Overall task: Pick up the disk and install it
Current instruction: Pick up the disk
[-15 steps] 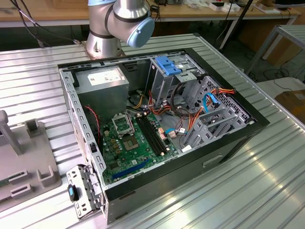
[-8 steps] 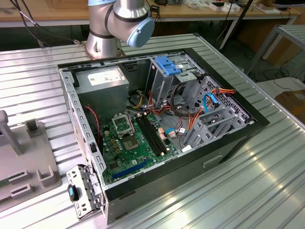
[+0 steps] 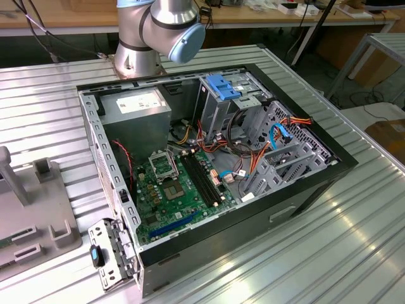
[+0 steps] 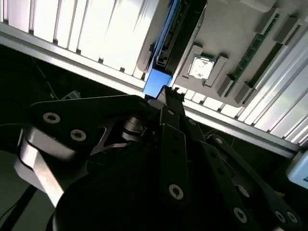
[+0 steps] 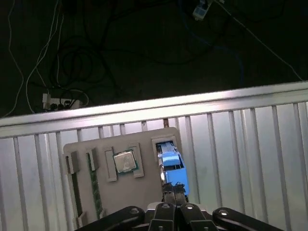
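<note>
The disk (image 5: 171, 166) stands on edge in a slot of a grey holder tray (image 5: 142, 195), its blue carrier facing up. In the second wrist view the disk (image 4: 156, 81) shows as a blue block at the tray's (image 4: 226, 29) edge. My gripper (image 5: 174, 197) hangs right over the disk's near end, its black fingers pressed together with nothing visibly between them. In the second wrist view the gripper (image 4: 168, 94) has its tip overlapping the blue block; I cannot tell whether they touch.
The tray also holds a processor chip (image 5: 124, 161) and a memory stick (image 5: 96, 190). An open computer case (image 3: 215, 171) lies on the ribbed metal table (image 3: 354, 240), with a blue-topped drive cage (image 3: 224, 88), a grey power supply box (image 3: 136, 107) and cables inside. Beyond the table edge (image 5: 154, 108) is dark floor with cables.
</note>
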`<state>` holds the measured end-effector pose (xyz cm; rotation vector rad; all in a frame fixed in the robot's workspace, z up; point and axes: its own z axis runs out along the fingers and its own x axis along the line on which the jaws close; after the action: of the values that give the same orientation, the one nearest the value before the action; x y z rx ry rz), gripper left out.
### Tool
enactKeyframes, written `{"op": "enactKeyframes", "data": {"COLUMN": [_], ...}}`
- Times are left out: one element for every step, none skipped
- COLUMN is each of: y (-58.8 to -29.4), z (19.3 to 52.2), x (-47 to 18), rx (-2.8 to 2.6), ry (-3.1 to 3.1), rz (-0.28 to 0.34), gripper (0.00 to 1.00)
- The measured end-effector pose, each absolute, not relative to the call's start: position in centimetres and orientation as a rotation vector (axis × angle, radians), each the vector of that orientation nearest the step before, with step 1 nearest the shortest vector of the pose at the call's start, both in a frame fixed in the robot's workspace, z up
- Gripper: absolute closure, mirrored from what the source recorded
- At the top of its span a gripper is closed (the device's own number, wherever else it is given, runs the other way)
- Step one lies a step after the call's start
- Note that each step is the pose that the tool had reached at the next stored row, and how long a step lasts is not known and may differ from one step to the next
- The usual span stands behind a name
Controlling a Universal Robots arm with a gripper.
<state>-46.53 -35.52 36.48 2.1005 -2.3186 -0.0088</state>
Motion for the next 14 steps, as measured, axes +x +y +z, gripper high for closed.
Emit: {"op": "enactKeyframes", "data": {"y": [-35.51,-35.51,-35.5,-35.48,-35.43,-35.32,-35.32,-35.31,-35.17,-35.02,-34.94,-34.84,-34.81,-34.8], "z": [36.45,36.4,36.34,36.27,36.21,36.2,36.2,36.2,36.2,36.2,36.2,36.19,36.19,36.18], "x": [-46.52,-46.53,-46.53,-46.53,-46.53,-46.51,-46.51,-46.51,-46.5,-46.51,-46.5,-46.51,-46.5,-46.51], "rx": [2.126,2.161,2.191,2.226,2.252,2.262,2.262,2.262,2.262,2.262,2.262,2.262,2.262,2.262], "ry": [-2.296,-2.263,-2.235,-2.2,-2.173,-2.163,-2.163,-2.163,-2.163,-2.163,-2.163,-2.163,-2.163,-2.163], "rz": [-0.008,-0.007,-0.006,-0.006,-0.006,-0.005,-0.005,-0.005,-0.005,-0.006,-0.005,-0.006,-0.005,-0.005], "gripper": [0.89,0.89,0.89,0.89,0.89,0.89,0.89,0.89,0.89,0.89,0.89,0.89,0.89,0.89]}}
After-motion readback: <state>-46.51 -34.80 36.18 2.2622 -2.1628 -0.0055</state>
